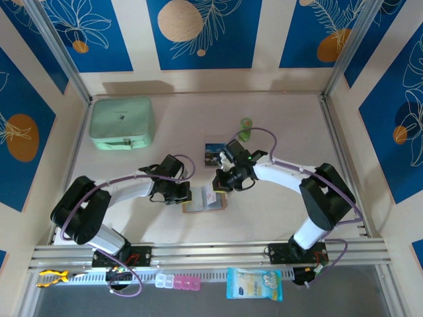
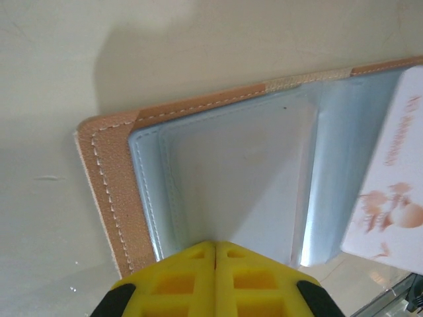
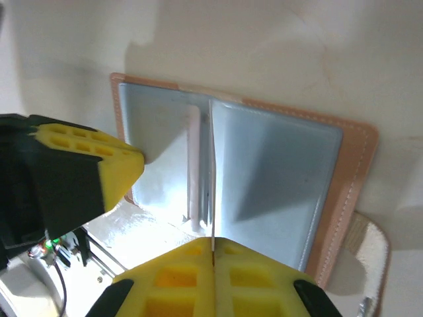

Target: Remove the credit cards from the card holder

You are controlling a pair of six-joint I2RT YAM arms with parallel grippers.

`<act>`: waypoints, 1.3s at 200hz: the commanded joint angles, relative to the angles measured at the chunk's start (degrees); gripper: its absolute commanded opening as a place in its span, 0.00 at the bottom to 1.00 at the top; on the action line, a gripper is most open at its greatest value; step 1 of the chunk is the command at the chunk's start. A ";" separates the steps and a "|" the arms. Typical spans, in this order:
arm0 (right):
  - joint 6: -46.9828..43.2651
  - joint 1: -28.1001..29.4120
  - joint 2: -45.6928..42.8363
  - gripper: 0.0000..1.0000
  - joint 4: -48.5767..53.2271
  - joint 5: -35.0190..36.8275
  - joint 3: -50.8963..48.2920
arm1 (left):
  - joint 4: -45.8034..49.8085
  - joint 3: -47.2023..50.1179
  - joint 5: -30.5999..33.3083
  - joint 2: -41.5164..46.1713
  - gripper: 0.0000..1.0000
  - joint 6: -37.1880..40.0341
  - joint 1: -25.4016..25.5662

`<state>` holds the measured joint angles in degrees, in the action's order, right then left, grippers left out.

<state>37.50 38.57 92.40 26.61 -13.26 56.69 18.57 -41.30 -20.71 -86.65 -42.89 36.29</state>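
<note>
While closed L end effector (image 2: 215,247) pins card holder (image 2: 111,178), R end effector (image 3: 213,244) pinches card (image 2: 390,198).

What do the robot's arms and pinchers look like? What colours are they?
The left arm and right arm are white tubes with chunky black joints, and a purple cable runs along each. The left gripper and right gripper have bright yellow fingers with square holes like a waffle, on black mounts.
</note>
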 commanded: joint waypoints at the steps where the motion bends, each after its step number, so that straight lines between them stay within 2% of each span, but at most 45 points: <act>1: -10.53 -0.67 -1.87 0.04 6.06 1.70 4.00 | 2.44 -1.90 0.31 1.57 0.07 1.80 0.25; 50: -36.35 -2.24 0.71 0.01 17.06 7.67 11.84 | 3.45 -2.03 1.36 3.50 0.11 2.00 -0.16; 89: -59.35 -2.44 2.23 0.00 20.13 13.97 16.06 | 4.88 -1.77 2.58 5.88 0.12 2.36 -0.84; 112: -67.75 -3.06 4.37 0.00 21.33 18.79 20.19 | 5.69 -1.64 3.01 6.97 0.13 2.70 -1.51; 132: -73.87 -4.64 7.05 0.00 24.66 17.22 25.57 | 6.02 -1.29 3.09 7.78 0.13 2.75 -1.97; 170: -79.25 -8.12 13.12 0.00 28.10 15.88 36.62 | 6.22 -0.45 2.57 9.26 0.14 2.73 -3.21; 260: -83.00 -12.60 26.94 0.00 33.68 11.77 57.57 | 8.63 -2.38 2.66 9.02 0.15 2.81 -5.47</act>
<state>-43.44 26.55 116.99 56.71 1.17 110.76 24.73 -42.06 -18.33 -77.32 -41.41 31.81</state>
